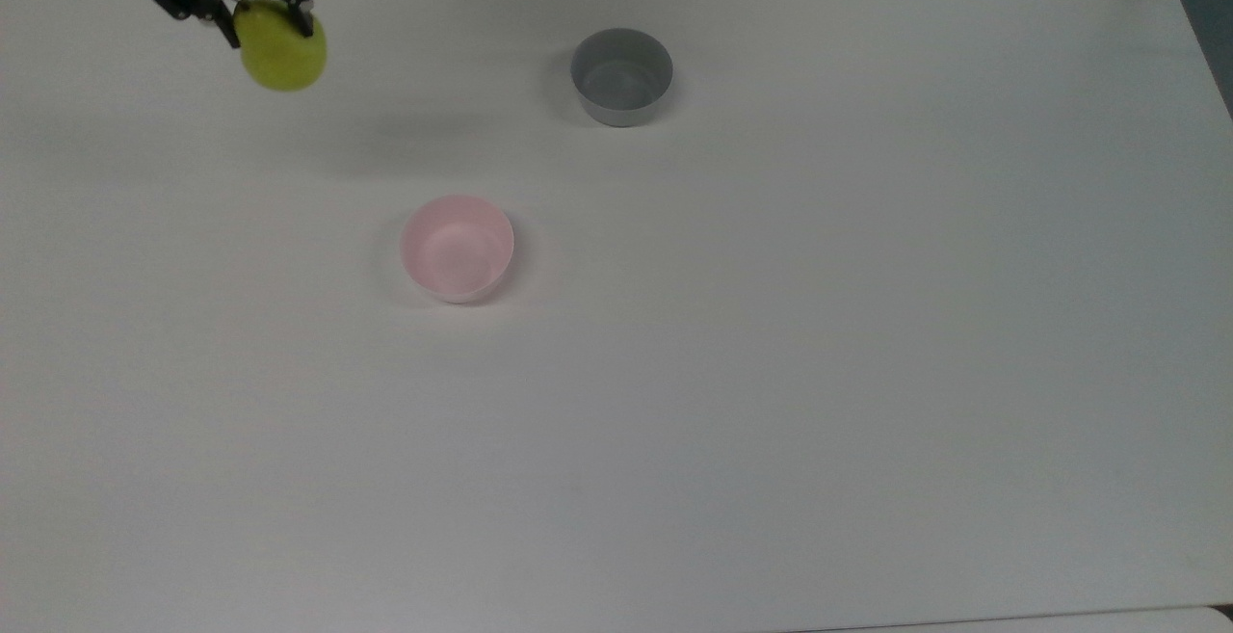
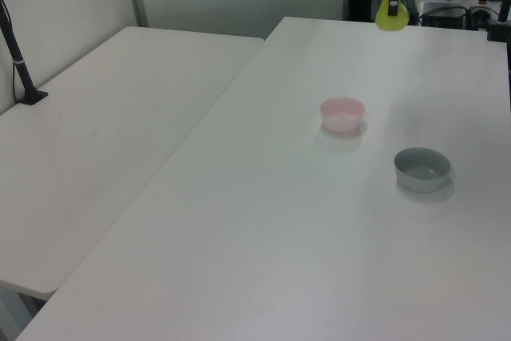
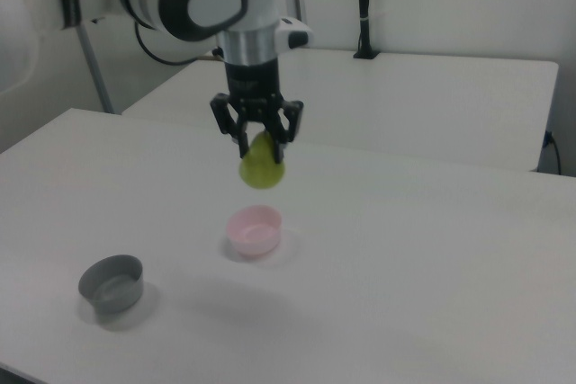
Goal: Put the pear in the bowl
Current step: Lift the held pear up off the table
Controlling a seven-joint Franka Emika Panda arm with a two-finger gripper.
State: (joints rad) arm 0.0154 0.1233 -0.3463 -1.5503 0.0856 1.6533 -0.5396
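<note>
Pear at the top view's far left, clamped at its narrow upper end by the jaws of the gripper, hanging well above the bench, high enough to clear a rim; pink bowl near the middle, empty; grey bowl further right, likely a distractor
</note>
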